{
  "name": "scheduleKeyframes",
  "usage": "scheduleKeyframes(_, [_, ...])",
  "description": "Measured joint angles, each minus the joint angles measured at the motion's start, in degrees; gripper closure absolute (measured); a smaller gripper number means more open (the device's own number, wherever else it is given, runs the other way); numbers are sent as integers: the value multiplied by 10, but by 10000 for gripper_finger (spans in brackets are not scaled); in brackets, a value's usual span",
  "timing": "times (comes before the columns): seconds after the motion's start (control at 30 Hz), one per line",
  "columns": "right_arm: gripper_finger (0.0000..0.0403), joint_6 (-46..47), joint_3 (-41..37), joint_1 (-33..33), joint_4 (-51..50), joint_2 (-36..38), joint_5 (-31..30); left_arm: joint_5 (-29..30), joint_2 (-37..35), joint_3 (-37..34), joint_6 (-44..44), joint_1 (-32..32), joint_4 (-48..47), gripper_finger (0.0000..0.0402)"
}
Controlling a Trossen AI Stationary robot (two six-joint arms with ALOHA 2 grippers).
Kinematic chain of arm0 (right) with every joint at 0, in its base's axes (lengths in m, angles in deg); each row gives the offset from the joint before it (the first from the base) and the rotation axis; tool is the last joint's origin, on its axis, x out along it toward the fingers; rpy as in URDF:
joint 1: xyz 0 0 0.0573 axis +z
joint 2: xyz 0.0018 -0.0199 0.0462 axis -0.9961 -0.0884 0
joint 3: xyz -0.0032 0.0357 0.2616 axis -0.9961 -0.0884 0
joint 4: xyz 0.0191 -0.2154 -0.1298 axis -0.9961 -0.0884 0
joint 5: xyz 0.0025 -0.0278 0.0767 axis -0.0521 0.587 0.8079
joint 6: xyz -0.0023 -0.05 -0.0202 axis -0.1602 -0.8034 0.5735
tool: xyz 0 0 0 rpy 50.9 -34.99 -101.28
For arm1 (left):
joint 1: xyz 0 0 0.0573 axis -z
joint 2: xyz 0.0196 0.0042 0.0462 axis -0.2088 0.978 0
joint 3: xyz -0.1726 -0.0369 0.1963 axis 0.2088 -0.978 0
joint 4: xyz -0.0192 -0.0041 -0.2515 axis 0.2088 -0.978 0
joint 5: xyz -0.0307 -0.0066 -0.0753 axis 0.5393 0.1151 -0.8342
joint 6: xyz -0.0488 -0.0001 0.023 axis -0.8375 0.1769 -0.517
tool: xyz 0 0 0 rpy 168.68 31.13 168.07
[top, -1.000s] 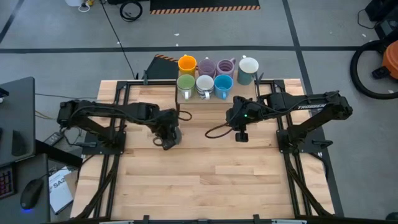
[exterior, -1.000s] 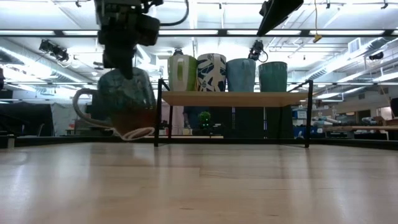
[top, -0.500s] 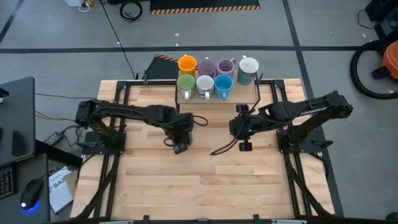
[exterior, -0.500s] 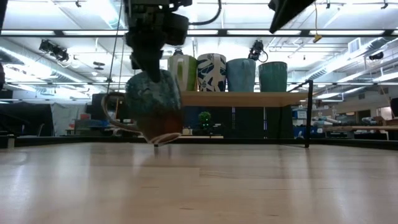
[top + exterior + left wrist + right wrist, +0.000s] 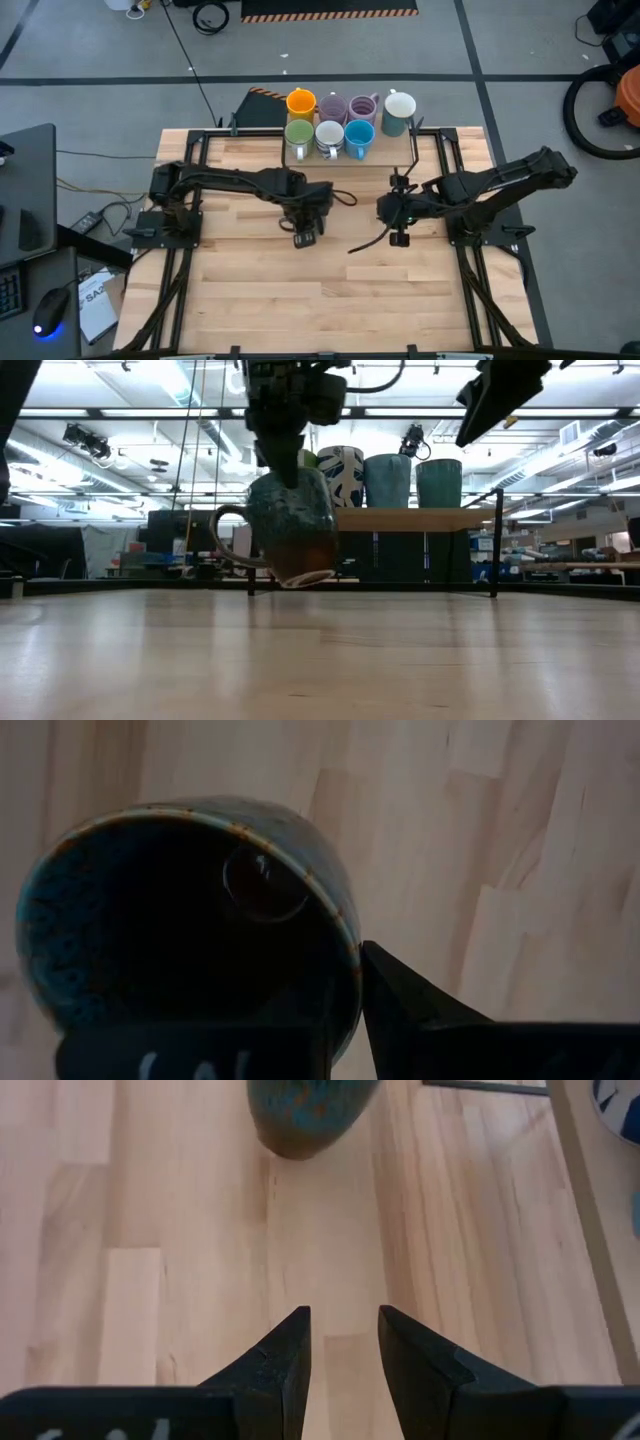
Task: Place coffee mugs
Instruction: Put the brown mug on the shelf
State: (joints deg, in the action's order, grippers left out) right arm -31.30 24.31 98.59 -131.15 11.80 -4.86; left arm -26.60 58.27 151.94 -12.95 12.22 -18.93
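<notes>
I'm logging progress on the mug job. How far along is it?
Done: seven mugs stand together on the small rack at the table's far edge. In hand: the left gripper carries the dark mug, tilted, above the table's middle. Left: that last mug is not yet on the rack. The right gripper hangs open nearby, holding nothing.
</notes>
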Motion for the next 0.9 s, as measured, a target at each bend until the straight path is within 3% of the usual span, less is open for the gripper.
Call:
scheduleKeyframes(0.33, [278, 48, -90, 31, 91, 89, -3, 2, 74, 90, 78, -3, -33, 361])
scheduleKeyframes(0.9, [278, 110, -144, 66, 167, 110, -2, 21, 83, 70, 171, -6, -18, 361])
